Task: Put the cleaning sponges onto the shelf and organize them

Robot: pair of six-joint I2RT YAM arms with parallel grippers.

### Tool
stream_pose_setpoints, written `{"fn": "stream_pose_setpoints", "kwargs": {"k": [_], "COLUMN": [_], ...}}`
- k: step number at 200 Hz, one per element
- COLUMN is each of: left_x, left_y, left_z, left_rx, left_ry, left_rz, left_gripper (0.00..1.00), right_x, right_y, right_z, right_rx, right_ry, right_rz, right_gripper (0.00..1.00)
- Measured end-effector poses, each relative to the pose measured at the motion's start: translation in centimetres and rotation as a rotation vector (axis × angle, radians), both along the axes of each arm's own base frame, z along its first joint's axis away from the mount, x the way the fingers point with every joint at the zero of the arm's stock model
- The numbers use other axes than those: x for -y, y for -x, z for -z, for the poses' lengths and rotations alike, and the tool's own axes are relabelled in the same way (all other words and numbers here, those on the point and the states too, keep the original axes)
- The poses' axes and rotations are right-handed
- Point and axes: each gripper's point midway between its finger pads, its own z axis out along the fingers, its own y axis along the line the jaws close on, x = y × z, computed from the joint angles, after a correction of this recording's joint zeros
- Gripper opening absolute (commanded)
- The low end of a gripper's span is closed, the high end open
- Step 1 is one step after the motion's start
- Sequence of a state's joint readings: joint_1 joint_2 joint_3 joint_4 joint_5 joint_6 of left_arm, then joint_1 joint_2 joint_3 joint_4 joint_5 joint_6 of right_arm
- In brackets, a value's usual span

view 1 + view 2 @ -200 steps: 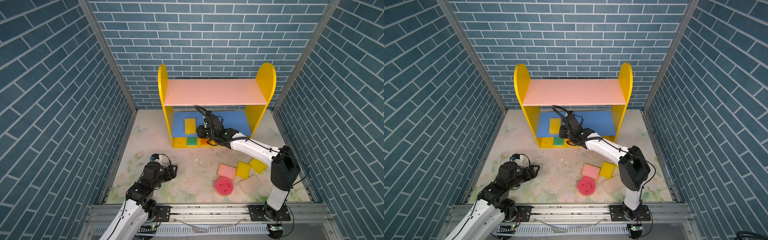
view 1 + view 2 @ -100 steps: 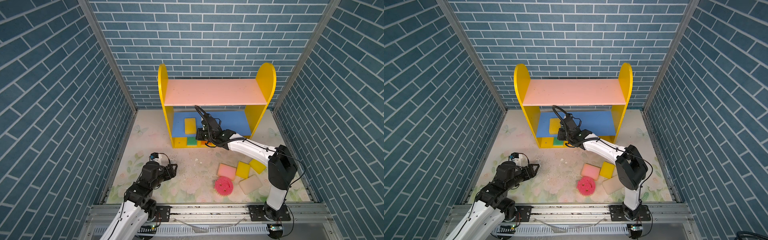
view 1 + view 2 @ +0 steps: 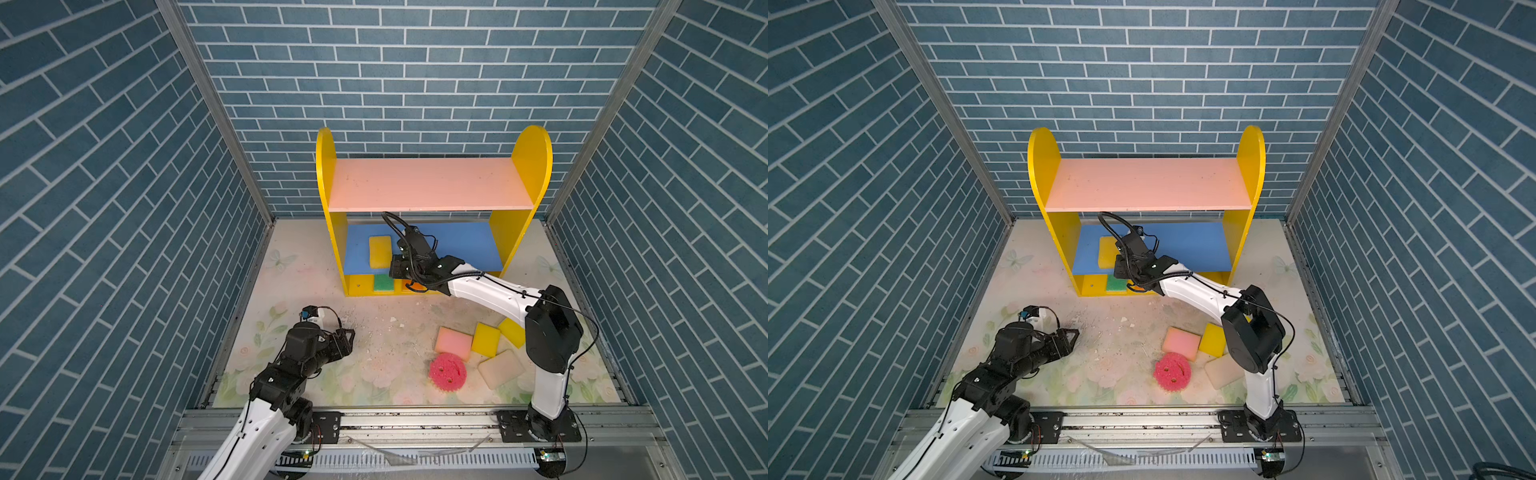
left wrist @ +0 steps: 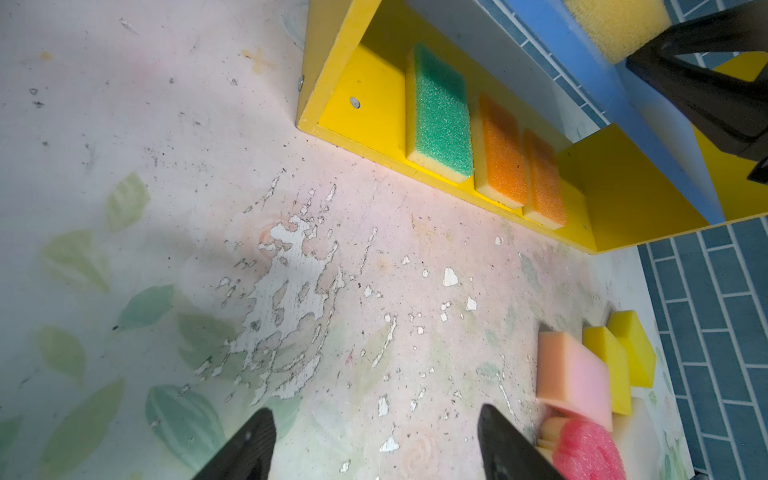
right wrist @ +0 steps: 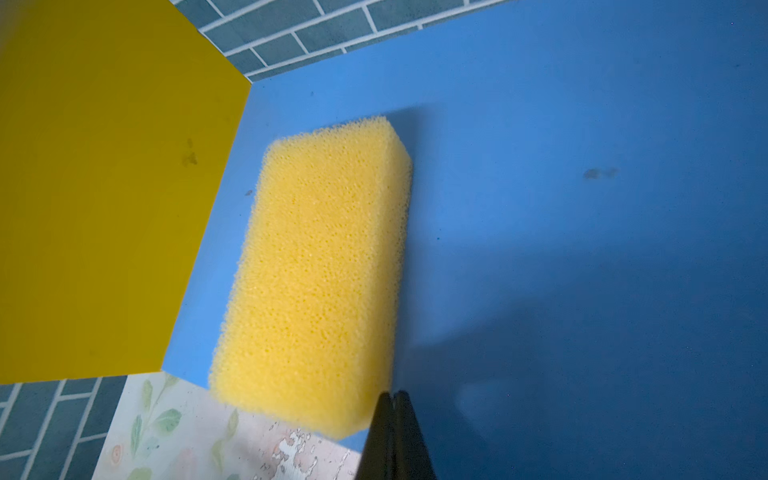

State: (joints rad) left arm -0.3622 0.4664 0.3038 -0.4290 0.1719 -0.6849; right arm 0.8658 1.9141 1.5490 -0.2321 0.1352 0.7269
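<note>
We see a porous yellow sponge (image 5: pixel 316 266) lying flat on the shelf's (image 3: pixel 326 174) blue board (image 3: pixel 457 245). Our right jaws are pressed together, empty, just beside it; left jaws gape above the bench (image 4: pixel 166 166).

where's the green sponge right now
The green sponge lies on the shelf's yellow base, left of centre in both top views, with two orange sponges just beside it.

Place: we see a robot lab test cell.
Walls: brick-print panels (image 3: pixel 415 62) box us in.
Front: aluminium rail (image 3: pixel 415 424) bearing bolted arm mounts (image 3: pixel 513 430).
Floor: worn floral mat (image 3: pixel 374 332).
</note>
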Motion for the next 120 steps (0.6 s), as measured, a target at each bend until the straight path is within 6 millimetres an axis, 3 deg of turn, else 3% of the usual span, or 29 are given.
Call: {"fn": "stream_pose_setpoints", "kwargs": {"k": [120], "left_x": [-0.05], "left_y": [-0.02], "left_z": [-0.03], "left_rx": [0.003], "left_ry": [-0.002], "left_rz": [-0.002], "left_gripper": [0.78], "right_x": [-0.1], "right_y": [-0.26], "right_z": [0.15], "right_rx": [-0.003], "right_ry": [0.007], "right_rz": [0.005], "right_gripper": [0.0]}}
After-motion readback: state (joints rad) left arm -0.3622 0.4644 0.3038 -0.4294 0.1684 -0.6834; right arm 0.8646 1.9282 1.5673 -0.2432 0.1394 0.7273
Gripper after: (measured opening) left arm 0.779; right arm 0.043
